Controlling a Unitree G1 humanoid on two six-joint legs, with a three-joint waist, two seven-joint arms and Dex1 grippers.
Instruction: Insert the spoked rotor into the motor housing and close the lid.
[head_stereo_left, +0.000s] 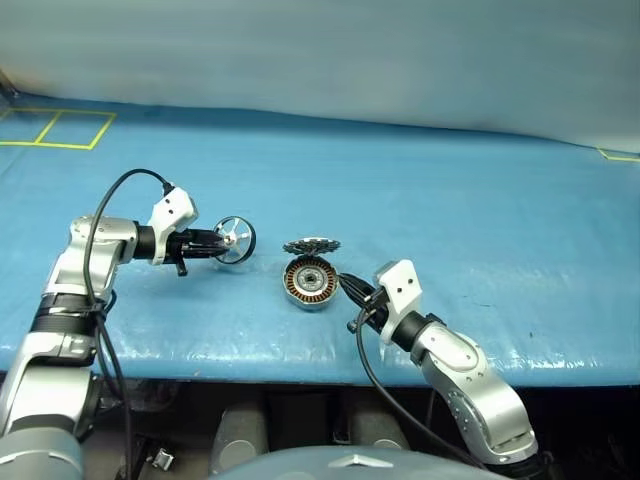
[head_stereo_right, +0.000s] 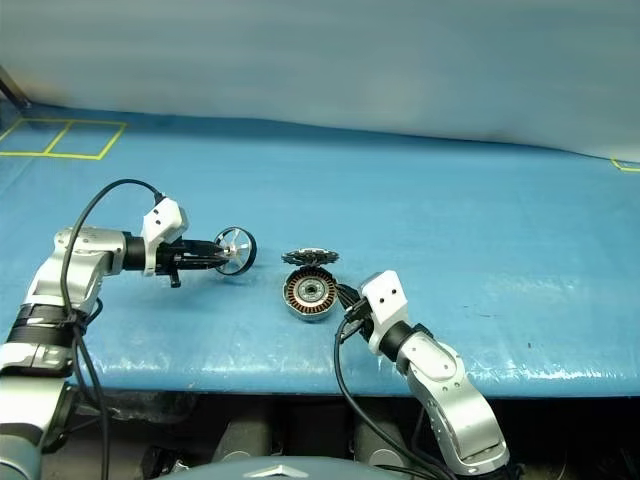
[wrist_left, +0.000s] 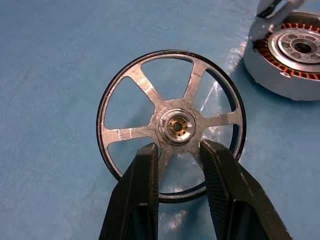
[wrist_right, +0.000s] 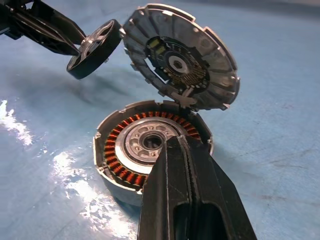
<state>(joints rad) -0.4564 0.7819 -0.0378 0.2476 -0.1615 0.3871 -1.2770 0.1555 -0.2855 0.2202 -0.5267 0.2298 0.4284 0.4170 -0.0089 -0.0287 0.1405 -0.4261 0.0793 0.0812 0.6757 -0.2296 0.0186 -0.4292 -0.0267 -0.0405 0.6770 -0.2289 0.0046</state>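
Left gripper (wrist_left: 176, 150), pinching the hub of the dark-rimmed, silver-spoked rotor (wrist_left: 172, 125) clear of the copper-wound silver motor housing (wrist_right: 150, 150), may let it pivot or slip during insertion; the closed right gripper (wrist_right: 182, 150), holding nothing, braces the housing beneath the raised toothed grey lid (wrist_right: 182, 57).

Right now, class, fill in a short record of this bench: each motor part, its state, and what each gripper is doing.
rotor: held off the blue mat, to the left of the housing
housing: on the mat, open, copper windings and centre bearing showing, no rotor in it
lid: hinged up, dark inner face showing
left gripper: shut on the rotor at its hub
right gripper: shut, empty, tips at the housing's near rim
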